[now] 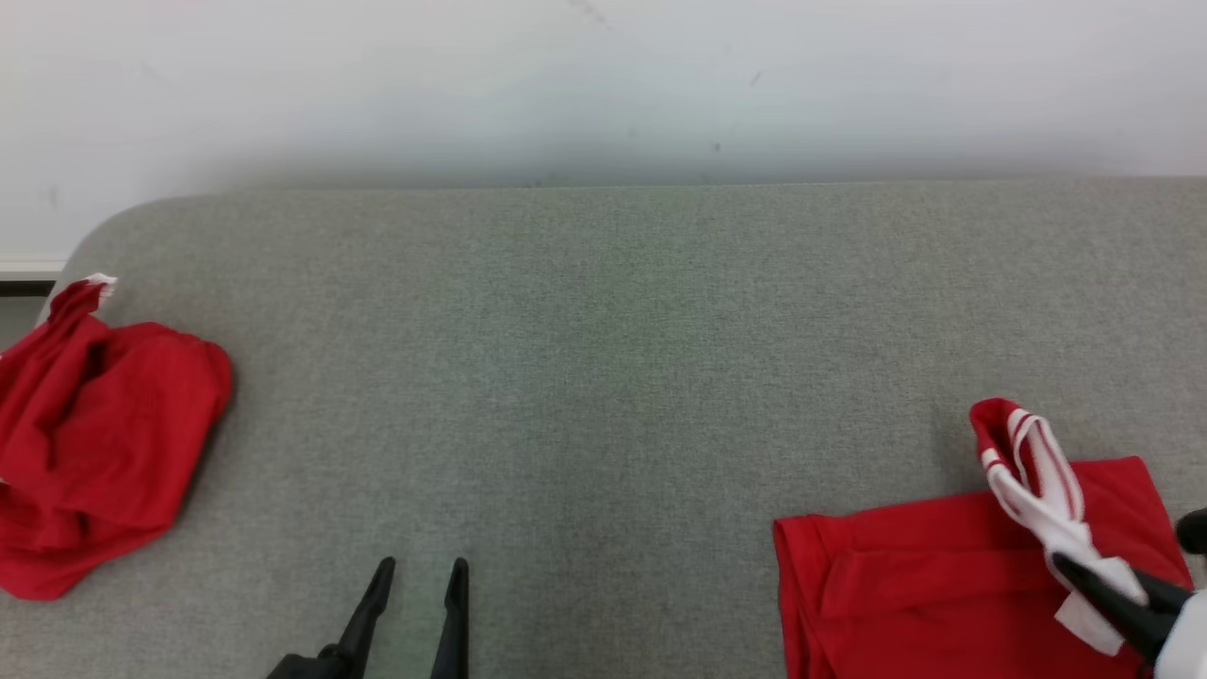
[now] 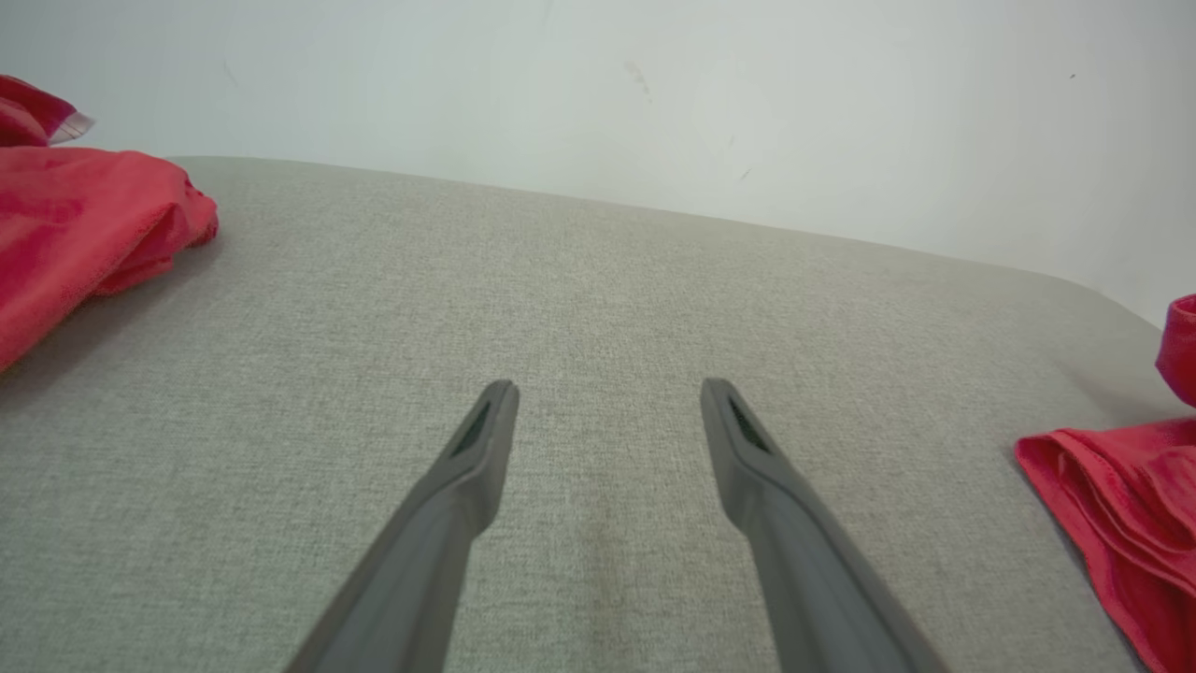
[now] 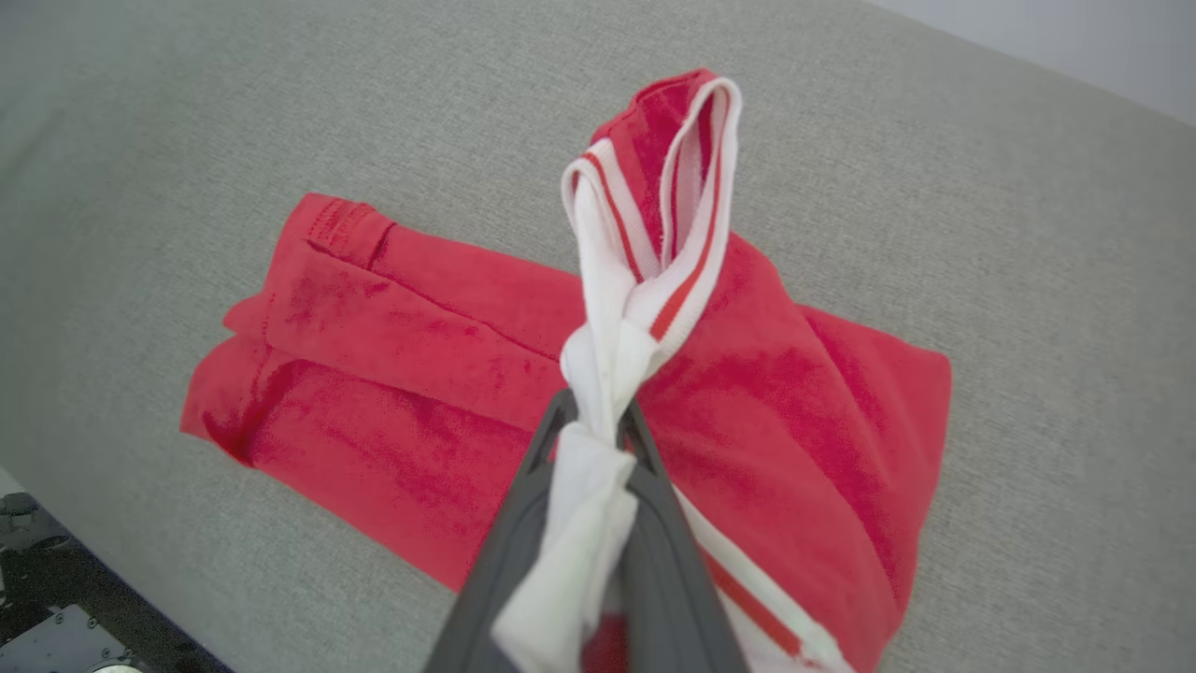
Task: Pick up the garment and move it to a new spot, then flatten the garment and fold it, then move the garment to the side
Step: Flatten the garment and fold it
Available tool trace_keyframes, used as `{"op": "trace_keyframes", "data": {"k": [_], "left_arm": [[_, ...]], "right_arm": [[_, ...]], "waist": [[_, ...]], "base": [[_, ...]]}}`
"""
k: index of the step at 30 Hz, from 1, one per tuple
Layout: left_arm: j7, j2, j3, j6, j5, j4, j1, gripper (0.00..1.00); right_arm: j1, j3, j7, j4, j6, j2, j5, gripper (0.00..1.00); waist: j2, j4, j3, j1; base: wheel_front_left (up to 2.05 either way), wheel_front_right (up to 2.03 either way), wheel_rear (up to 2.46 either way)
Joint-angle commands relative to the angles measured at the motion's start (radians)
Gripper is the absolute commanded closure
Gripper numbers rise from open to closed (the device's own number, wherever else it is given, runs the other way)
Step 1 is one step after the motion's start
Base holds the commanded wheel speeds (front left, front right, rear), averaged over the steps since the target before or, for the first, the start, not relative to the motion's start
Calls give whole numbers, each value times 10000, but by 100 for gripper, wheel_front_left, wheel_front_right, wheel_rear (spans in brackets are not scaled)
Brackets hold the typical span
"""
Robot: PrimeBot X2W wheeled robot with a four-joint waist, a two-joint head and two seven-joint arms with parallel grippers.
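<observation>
Grasping the garment (image 3: 402, 393) by its raised striped band, right gripper (image 3: 593, 418); left gripper (image 2: 607, 393) released

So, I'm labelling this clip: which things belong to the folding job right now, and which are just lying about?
In the job: red garment, white striped band pinched by the right gripper, jaws shut.
Lying about: crumpled red cloth at the left; left gripper, jaws open over grey surface.

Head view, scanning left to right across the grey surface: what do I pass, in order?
In order: crumpled red garment → left gripper, open over bare fabric → flatter red garment → right gripper, shut on that garment's white striped band near the right edge.
</observation>
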Motion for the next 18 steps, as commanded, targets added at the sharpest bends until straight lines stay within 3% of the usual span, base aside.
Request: {"op": "trace_keyframes", "data": {"k": [1, 11, 18], "left_arm": [[0, 27, -17, 22, -48, 37, -72, 0], [0, 25, -79, 149, -75, 192, 104, 0], [0, 25, 28, 115, -23, 275, 65, 0]], "right_arm": [[-117, 102, 82, -100, -25, 131, -77, 100], [-360, 993, -222, 374, -23, 1793, -585, 100], [-540, 1578, -383, 645, -23, 2231, -846, 100]], "waist": [[-1, 47, -7, 0], [-1, 199, -73, 0], [-1, 183, -55, 0]], "base": [[0, 0, 0], [0, 0, 0], [0, 0, 0]]}}
